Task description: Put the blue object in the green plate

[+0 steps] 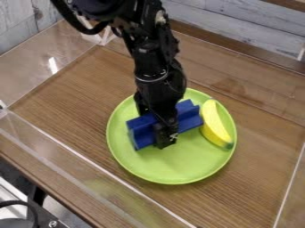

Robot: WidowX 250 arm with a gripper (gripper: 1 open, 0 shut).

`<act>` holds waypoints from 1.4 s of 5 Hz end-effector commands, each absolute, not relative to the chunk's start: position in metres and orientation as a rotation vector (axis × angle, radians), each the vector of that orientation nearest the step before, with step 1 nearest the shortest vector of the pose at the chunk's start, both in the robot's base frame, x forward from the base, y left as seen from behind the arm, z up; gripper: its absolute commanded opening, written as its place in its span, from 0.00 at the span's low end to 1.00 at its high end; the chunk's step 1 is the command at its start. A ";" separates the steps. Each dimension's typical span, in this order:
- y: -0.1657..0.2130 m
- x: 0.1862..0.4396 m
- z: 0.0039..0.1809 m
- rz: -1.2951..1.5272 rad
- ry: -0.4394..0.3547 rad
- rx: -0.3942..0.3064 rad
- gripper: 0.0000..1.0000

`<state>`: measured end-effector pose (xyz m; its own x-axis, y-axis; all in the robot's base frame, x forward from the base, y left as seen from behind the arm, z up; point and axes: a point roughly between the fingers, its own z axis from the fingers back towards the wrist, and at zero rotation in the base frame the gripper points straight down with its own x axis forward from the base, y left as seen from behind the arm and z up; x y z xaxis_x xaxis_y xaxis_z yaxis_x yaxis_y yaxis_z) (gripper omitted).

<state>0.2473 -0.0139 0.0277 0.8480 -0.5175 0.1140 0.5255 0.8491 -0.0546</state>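
Observation:
The blue object, a dark blue block, lies inside the green plate near its middle. My black gripper comes straight down onto the block, with its fingers straddling the block's middle. The arm hides the jaws' contact with the block, so whether they grip it is unclear. The block's two ends stick out on either side of the fingers.
A yellow banana lies in the plate's right part, just beside the block. The plate sits on a wooden tabletop enclosed by clear plastic walls at the left and front.

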 end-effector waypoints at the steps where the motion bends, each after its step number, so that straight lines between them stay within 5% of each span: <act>1: -0.022 0.246 0.024 -0.568 -0.097 -0.095 0.00; 2: -0.024 0.243 0.028 -0.559 -0.099 -0.097 1.00; 7: -0.023 0.243 0.053 -0.507 -0.117 -0.093 1.00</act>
<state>0.2328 -0.0215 0.0392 0.8782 -0.4711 0.0819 0.4773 0.8741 -0.0897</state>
